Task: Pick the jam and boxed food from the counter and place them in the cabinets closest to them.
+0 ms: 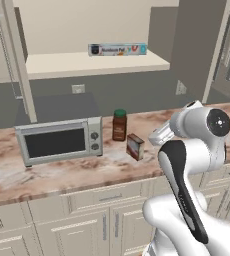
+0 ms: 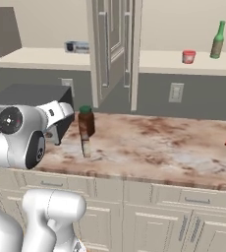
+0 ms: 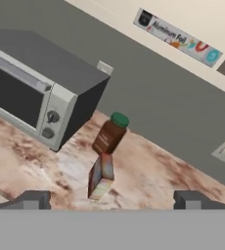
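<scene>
The fingers [image 3: 112, 199] stand wide apart, holding nothing; the boxed food [image 3: 101, 177] sits on the tabletop [image 3: 153, 180] just ahead, between them.

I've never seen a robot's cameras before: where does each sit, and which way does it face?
Left base view: behind-left, facing the silver microwave; white arm lower right.
Right base view: behind-right, facing the marble counter; arm lower left.
Hand view: on the hand, facing the reddish-brown carton; open gripper tips below.
All share the green-lidded brown jar.
</scene>
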Tool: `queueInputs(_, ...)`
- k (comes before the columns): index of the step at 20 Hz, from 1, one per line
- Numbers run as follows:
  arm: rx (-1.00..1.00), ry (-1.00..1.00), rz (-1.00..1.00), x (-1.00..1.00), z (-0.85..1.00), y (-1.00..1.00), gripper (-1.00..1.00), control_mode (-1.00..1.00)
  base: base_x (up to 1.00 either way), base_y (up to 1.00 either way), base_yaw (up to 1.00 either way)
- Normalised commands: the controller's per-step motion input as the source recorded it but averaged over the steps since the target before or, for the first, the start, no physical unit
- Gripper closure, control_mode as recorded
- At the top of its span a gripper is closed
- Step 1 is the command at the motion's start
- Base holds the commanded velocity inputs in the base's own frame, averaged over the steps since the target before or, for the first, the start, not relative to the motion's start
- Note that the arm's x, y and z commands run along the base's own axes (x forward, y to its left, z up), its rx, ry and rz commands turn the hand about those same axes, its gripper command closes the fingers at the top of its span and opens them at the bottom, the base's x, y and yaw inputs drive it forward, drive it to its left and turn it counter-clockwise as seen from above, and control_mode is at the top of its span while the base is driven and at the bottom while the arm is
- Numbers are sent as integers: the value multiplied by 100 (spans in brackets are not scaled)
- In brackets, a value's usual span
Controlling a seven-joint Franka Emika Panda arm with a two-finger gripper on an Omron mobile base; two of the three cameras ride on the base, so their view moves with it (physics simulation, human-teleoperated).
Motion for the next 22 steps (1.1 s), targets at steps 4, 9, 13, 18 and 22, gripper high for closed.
queueInputs(4, 0, 0, 0, 0, 0, 1, -100, -100, 39, 16, -5)
queueInputs(9, 0, 1, 0, 0, -2, 2, -100, -100, 0, 0, 0)
queueInputs(13, -8, 12, 0, 3, -32, 9, -100, -100, 0, 0, 0)
queueInputs(18, -6, 16, 0, 2, -37, 2, -100, -100, 0, 0, 0)
queueInputs(22, -3, 13, 0, 0, -26, 0, -100, -100, 0, 0, 0)
